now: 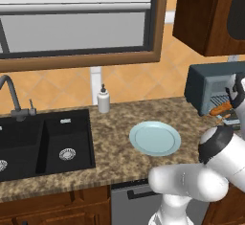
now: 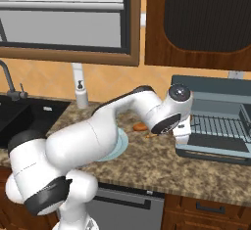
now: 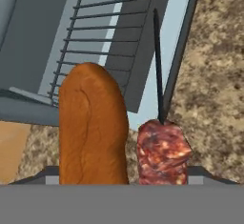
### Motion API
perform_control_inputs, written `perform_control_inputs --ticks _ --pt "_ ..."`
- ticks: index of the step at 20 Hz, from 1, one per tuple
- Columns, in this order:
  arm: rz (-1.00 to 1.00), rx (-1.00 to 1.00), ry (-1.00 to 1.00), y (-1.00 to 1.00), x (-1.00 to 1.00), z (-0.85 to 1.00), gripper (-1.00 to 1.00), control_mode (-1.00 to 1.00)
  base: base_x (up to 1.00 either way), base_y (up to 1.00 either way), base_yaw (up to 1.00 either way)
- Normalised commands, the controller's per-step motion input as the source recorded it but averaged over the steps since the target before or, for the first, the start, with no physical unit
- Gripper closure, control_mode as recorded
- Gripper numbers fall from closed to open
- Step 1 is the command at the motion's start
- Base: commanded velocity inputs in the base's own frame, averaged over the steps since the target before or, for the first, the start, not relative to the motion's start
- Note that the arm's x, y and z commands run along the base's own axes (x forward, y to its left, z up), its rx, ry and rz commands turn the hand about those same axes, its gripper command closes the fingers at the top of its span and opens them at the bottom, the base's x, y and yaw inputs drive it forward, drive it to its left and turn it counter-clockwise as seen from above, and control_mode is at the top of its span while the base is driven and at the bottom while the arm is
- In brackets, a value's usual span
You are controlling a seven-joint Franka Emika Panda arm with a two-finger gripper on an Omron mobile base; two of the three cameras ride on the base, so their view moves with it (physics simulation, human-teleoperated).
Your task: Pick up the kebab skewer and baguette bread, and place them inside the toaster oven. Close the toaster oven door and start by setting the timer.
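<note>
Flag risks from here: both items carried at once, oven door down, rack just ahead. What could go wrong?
1. The baguette bread and kebab skewer sit side by side at the gripper; either could slip loose on the way in, though the grip itself is hidden.
2. The skewer's thin dark tip points at the wire rack and could snag between the bars.
3. The toaster oven door lies open below the approach, so a low pass might clip it.

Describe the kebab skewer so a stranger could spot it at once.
Find the blue-grey toaster oven at the right end of the counter, its door dropped open. Just in front of it, at the robot's hand, two foods sit side by side. The kebab skewer is the dark red, mottled meat on a thin black stick, beside the smooth orange-brown bread.
</note>
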Motion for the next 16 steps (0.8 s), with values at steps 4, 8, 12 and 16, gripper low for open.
perform_control_inputs --ticks 4,8,12,16 --pt "-0.11 0.05 -0.12 -0.92 0.31 0.02 1.0 -1.0 0.0 0.0 0.0" --pt "-0.05 0.06 -0.1 -0.99 0.38 0.01 1.0 -1.0 0.0 0.0 0.0" --pt "-0.03 0.02 -0.03 -0.77 0.23 0.0 1.0 -1.0 0.0 0.0 0.0" --pt "-0.05 0.0 -0.01 -0.48 0.55 0.0 1.0 -1.0 0.0 0.0 0.0"
